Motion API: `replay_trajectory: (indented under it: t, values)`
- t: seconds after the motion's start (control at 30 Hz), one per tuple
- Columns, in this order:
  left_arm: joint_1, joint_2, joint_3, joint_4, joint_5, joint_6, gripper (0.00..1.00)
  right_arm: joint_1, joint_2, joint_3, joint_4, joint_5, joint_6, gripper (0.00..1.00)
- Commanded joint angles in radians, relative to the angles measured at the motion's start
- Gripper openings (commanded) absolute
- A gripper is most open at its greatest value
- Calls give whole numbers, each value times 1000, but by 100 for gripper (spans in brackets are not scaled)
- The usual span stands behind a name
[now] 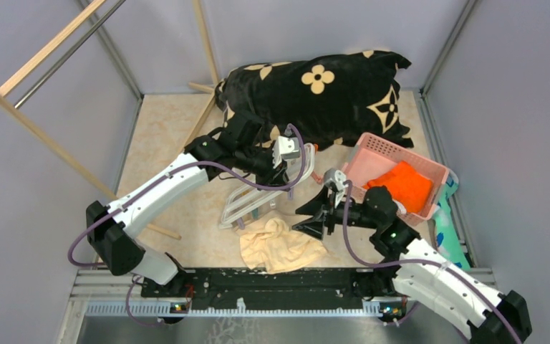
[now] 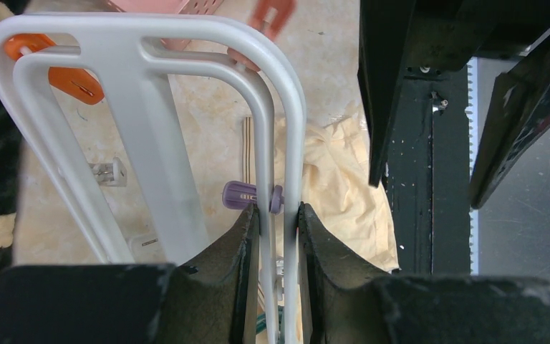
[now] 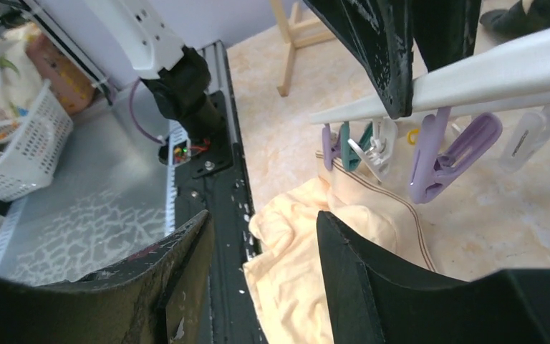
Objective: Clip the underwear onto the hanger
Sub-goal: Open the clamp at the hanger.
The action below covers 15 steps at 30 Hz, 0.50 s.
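Bright, even, diffuse light from above; soft shadows on the table. Wrist views: near fingers slightly soft, metal plate mottled with glare.

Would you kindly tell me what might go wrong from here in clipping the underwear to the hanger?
The left gripper pinches just two thin bars of the hanger, so the frame may twist or slip when fabric is tugged. The underwear lies bunched up; the open right gripper may catch several layers or miss the edge. The clips hang crowded together, so a neighbouring one may snag.
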Motion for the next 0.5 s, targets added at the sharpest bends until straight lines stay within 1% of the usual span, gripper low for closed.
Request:
replay_trajectory:
  t: [0.0, 0.1, 0.2, 0.3, 0.47]
  values:
    - [2, -28, 31, 18, 19, 8, 0, 87, 40, 48, 19, 212, -115, 55]
    - [3, -31, 29, 15, 27, 9, 0, 102, 45, 34, 45, 352, -167, 59]
    - [2, -33, 27, 14, 34, 12, 0, 101, 57, 13, 108, 435, -201, 63]
    - [2, -34, 26, 14, 37, 16, 0, 102, 94, 0, 181, 469, -210, 65]
    - [2, -39, 20, 13, 42, 18, 0, 100, 145, 28, 184, 494, -251, 66]
